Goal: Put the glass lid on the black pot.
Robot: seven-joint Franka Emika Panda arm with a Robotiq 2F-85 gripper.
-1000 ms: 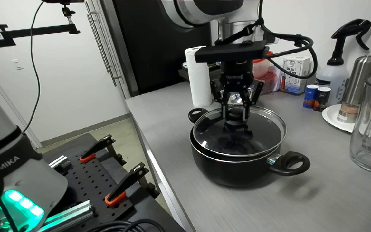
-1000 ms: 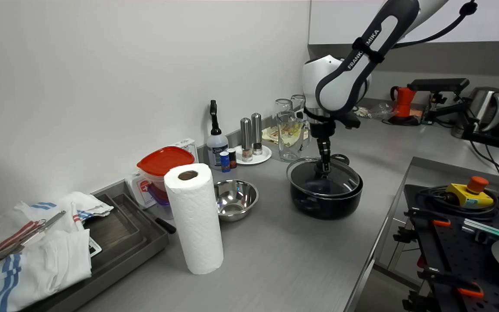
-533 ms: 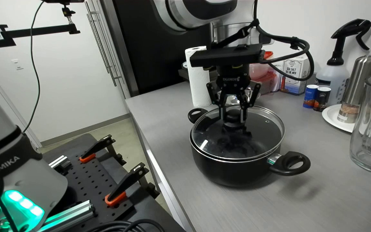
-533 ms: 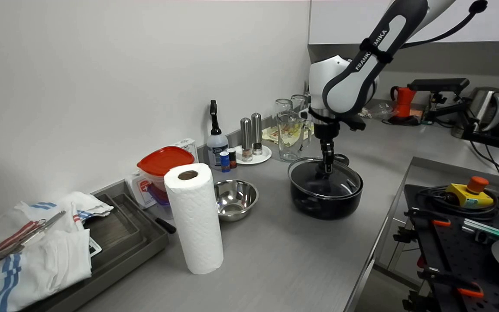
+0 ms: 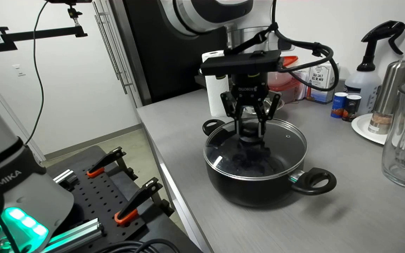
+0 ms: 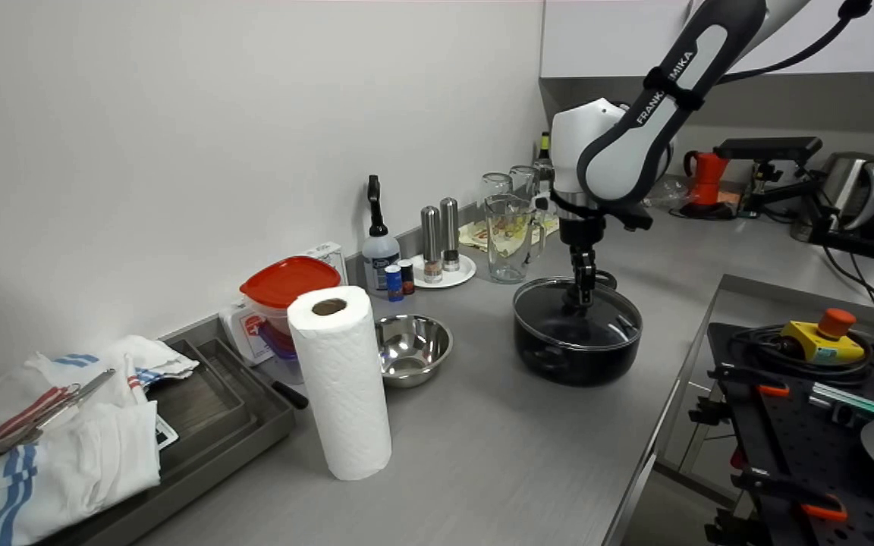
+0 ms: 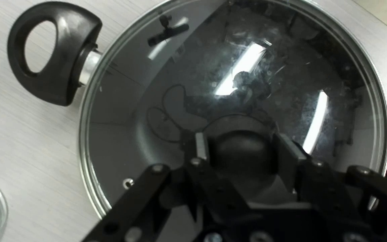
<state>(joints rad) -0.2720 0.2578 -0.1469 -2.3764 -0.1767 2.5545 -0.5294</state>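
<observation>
The glass lid point(image 5: 280, 154) lies level on the black pot point(image 5: 253, 193), its metal rim lined up with the pot rim. The lid point(image 6: 558, 322) and pot point(image 6: 581, 368) also show in an exterior view. My gripper point(image 5: 249, 130) is above the lid's centre, pointing down, its fingers on both sides of the dark knob. In the wrist view the gripper point(image 7: 242, 149) is closed around the knob, though the contact is dark there. The lid point(image 7: 166, 134) fills most of that view and hides the pot, except for a side handle point(image 7: 76, 64).
A steel bowl point(image 6: 416, 349) and a paper towel roll point(image 6: 342, 394) stand near the pot. A glass pitcher point(image 5: 401, 158) and a white plate point(image 5: 364, 128) with grinders are on its other side. The counter edge point(image 5: 174, 196) runs beside the pot.
The lid has moved with my gripper and gone from offset and tilted over the pot to level on its rim. The pot has shifted slightly the same way. The fingers keep their spacing.
</observation>
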